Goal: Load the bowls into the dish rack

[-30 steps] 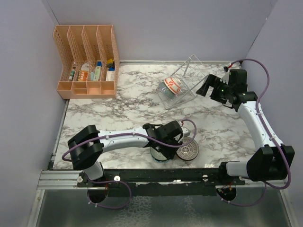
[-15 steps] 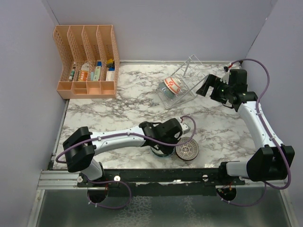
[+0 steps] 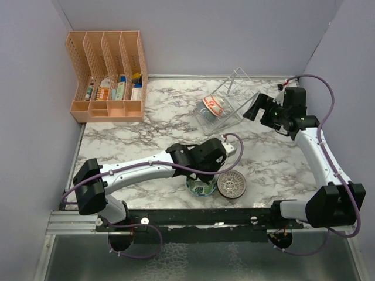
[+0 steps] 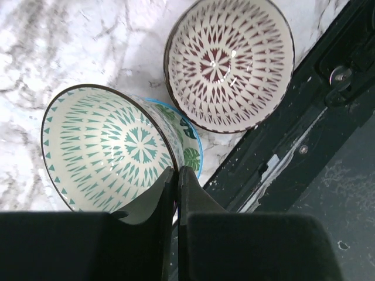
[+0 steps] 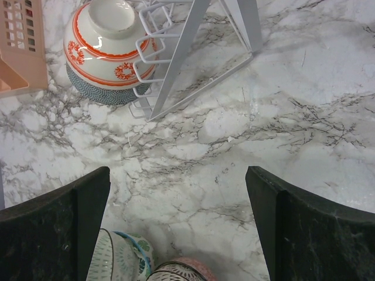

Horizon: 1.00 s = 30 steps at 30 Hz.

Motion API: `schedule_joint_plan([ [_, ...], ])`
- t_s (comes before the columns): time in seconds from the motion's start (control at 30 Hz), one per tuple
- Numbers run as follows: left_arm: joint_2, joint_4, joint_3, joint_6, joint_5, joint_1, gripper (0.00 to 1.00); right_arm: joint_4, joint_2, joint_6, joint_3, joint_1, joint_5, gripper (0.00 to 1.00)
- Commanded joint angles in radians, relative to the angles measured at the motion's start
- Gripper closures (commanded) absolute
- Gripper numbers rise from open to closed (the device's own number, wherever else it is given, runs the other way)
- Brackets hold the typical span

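My left gripper [image 4: 176,172] is shut on the rim of the teal-green bowl [image 4: 108,146], one finger inside and one outside. The bowl [image 3: 201,186] is lifted up near the table's front edge, under my left gripper [image 3: 203,177]. Just to its right a bowl with a dark red-brown lattice inside [image 3: 231,184] sits flat on the marble [image 4: 228,61]. A white bowl with red bands [image 3: 212,106] lies on its side in the dish rack [image 3: 228,99] at the back middle. My right gripper [image 3: 253,107] hovers to the right of the rack, wide open with nothing in it [image 5: 177,175].
An orange slotted file organizer [image 3: 108,76] with small items stands at the back left. A black rail [image 3: 193,216] runs along the near edge, close to the front bowls [image 4: 304,146]. Walls close in on the left, back and right.
My left gripper has shut on the teal-green bowl's rim and drawn up and back, lifting the bowl out of the leaf-patterned bowl. The right arm has barely moved.
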Motion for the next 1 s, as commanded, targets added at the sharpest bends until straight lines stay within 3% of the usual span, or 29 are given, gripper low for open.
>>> schedule_joint_plan([
  [0.0,-0.014,-0.015,0.099,0.04,-0.074,0.006,1.0,0.023,-0.03,0.011,-0.007,-0.008,0.013,0.0],
  [0.17,-0.008,-0.028,0.188,0.033,-0.062,0.068,1.0,0.013,-0.03,0.019,0.021,-0.008,0.009,0.0],
  [0.33,-0.002,0.081,0.279,-0.022,0.05,0.224,1.0,0.013,-0.023,0.04,0.056,-0.008,-0.005,0.0],
  [0.47,0.032,0.278,0.337,-0.121,0.171,0.341,1.0,0.01,-0.016,0.046,0.081,-0.009,-0.005,0.0],
  [0.67,0.115,0.589,0.392,-0.325,0.297,0.427,1.0,-0.01,0.002,0.04,0.119,-0.019,-0.011,0.0],
  [0.97,0.209,1.142,0.297,-0.707,0.287,0.542,1.0,-0.024,0.029,0.038,0.124,-0.019,-0.036,0.0],
])
